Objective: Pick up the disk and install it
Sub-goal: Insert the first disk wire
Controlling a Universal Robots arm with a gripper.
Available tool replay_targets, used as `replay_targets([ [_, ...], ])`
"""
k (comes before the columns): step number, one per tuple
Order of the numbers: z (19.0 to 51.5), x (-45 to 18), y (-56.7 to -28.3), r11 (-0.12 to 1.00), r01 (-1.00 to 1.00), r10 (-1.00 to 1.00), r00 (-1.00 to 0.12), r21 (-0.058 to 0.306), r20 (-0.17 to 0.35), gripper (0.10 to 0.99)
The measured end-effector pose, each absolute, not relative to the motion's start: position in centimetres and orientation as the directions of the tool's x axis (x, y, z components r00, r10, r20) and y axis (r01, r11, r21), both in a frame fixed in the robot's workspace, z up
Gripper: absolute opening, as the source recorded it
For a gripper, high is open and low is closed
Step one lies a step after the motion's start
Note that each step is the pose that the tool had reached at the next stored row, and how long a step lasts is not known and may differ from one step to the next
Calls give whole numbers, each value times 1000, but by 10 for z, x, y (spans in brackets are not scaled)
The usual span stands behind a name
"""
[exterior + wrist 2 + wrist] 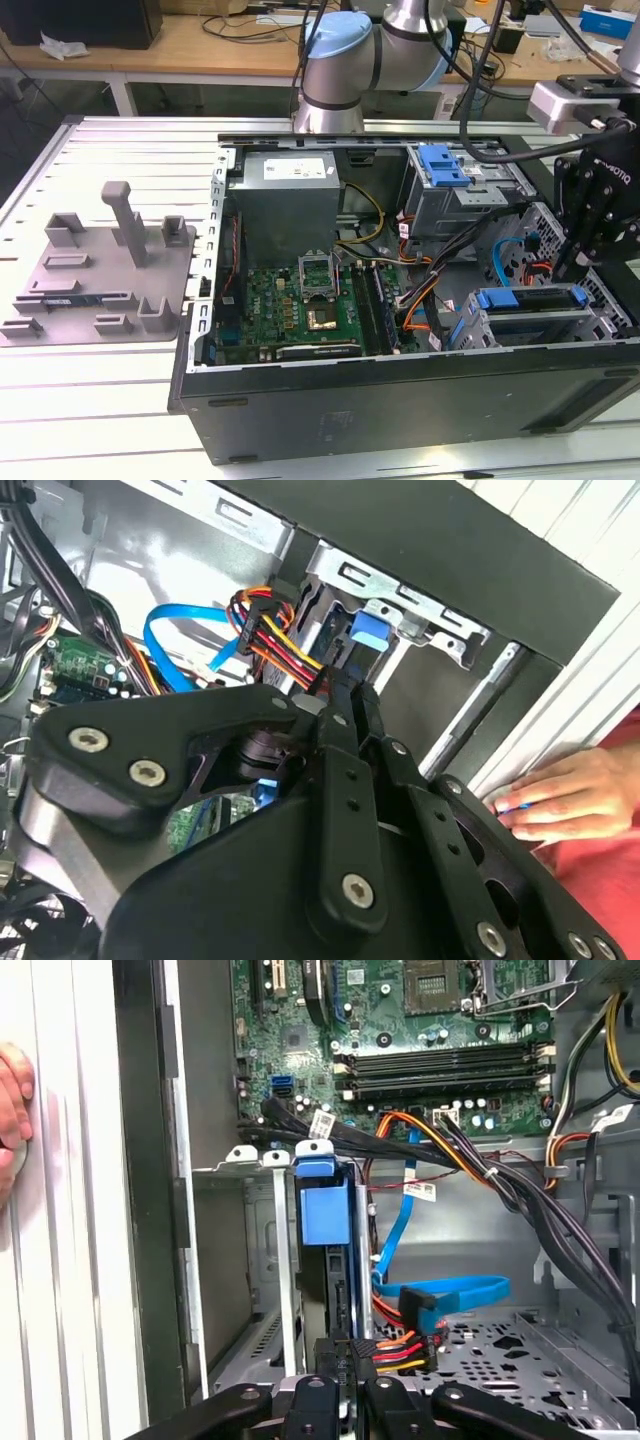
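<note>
The disk [325, 1210] stands on edge in the metal drive cage [262, 1260] of the open computer case, its blue plastic carrier showing at the end. In the exterior view its blue carrier [530, 298] lies along the cage top at that view's right. My gripper [565, 265] hangs just above that cage. In both wrist views its black fingers [345, 715] sit close together, narrower than the disk, with the tips at the disk's near end beside the red, yellow and orange power cables [400, 1345]. Whether the tips touch the disk is hidden.
A person's hand [560, 795] rests on the table top beside the case, also seen as a hand [10, 1100] in the first wrist view. A blue data cable [440, 1295], black cable bundles, the motherboard [300, 300] and power supply [290, 200] crowd the case. A grey moulded tray [100, 270] stands at the exterior view's left.
</note>
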State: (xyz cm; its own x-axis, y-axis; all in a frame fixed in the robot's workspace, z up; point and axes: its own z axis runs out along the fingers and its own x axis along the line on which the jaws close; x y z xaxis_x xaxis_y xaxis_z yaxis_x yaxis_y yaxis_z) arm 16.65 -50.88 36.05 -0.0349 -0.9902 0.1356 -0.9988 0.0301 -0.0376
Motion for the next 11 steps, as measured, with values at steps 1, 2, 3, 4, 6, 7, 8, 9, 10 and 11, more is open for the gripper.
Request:
replay_targets([
  [1,360,166,-509,30,-999,-990,-35,-38,136,169],
  [2,360,166,-509,30,-999,-990,-35,-38,136,169],
  [3,361,167,-509,30,-999,-990,-34,-38,136,169],
  [4,361,166,-509,30,-999,-990,-34,-38,136,169],
  [6,360,166,-505,30,-999,-990,-34,-38,137,169],
  [7,361,166,-503,30,-999,-990,-34,-38,137,169],
  [8,360,166,-500,30,-999,-990,-35,-38,137,169],
  [9,360,166,-499,30,-999,-990,-35,-38,137,169],
  [10,361,166,-499,30,-999,-990,-35,-37,137,169],
  [11,360,166,-499,30,-999,-990,-35,-38,137,169],
])
